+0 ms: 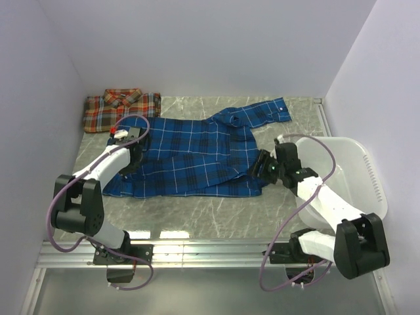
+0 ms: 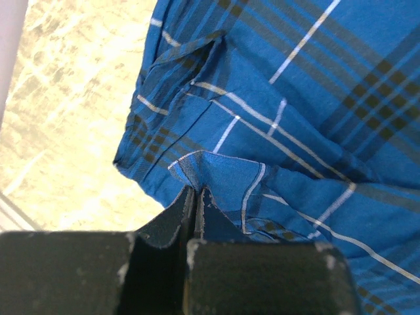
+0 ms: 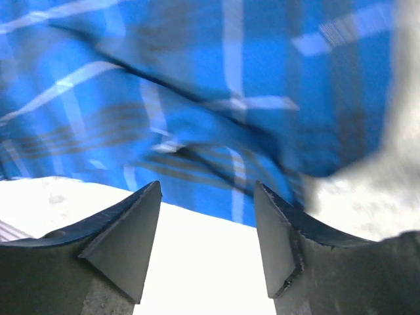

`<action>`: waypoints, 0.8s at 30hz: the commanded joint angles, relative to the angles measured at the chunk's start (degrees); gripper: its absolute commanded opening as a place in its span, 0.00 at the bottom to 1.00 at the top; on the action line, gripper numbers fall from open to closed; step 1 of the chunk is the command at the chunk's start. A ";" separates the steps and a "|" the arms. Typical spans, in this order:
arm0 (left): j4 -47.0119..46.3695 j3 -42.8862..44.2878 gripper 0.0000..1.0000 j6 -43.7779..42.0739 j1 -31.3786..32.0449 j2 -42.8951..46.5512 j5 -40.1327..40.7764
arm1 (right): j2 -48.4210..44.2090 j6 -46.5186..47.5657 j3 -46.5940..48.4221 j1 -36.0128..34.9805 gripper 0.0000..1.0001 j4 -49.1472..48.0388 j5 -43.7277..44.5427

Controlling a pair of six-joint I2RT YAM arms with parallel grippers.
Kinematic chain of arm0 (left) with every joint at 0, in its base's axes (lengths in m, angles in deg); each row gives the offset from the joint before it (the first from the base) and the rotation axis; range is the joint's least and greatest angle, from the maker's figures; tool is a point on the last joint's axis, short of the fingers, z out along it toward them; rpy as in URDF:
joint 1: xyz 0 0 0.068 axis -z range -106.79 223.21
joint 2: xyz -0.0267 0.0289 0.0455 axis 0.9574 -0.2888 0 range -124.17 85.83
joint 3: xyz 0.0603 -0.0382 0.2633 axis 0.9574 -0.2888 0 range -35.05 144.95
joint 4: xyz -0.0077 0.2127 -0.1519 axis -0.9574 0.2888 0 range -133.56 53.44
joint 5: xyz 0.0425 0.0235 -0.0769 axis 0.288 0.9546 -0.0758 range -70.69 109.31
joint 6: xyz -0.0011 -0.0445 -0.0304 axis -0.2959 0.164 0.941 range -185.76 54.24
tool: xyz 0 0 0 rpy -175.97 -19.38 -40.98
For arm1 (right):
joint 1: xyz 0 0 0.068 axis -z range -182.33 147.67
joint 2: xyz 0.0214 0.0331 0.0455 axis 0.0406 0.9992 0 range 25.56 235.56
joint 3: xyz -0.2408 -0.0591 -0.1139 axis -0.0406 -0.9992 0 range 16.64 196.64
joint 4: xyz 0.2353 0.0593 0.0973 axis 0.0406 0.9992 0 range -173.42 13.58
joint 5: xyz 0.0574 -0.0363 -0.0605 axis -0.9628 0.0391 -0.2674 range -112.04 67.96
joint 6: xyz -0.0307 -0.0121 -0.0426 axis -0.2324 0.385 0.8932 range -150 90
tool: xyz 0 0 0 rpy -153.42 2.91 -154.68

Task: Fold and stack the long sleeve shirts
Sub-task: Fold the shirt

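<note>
The red shirt (image 1: pixel 121 108) lies folded in the far left corner, so that one looks done. The blue shirt (image 1: pixel 197 157) lies spread in the middle and needs folding and stacking. The left gripper (image 2: pixel 197 197) pinches its cloth tight. The right gripper (image 3: pixel 207 187) is wide and empty, at its edge.

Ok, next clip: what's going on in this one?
Both arms are working on the blue plaid shirt, which lies spread out on the table. The left gripper is shut on a pinch of cloth at the shirt's left edge. The right gripper is open at the shirt's right edge, with nothing between its jaws. The red-orange plaid shirt lies folded in the far left corner. A white basket sits to the right.
</note>
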 commanded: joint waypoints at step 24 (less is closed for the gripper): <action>-6.81 -2.83 0.01 -1.86 -0.13 5.48 -3.16 | 23.23 16.88 18.98 -11.93 0.56 -2.33 10.96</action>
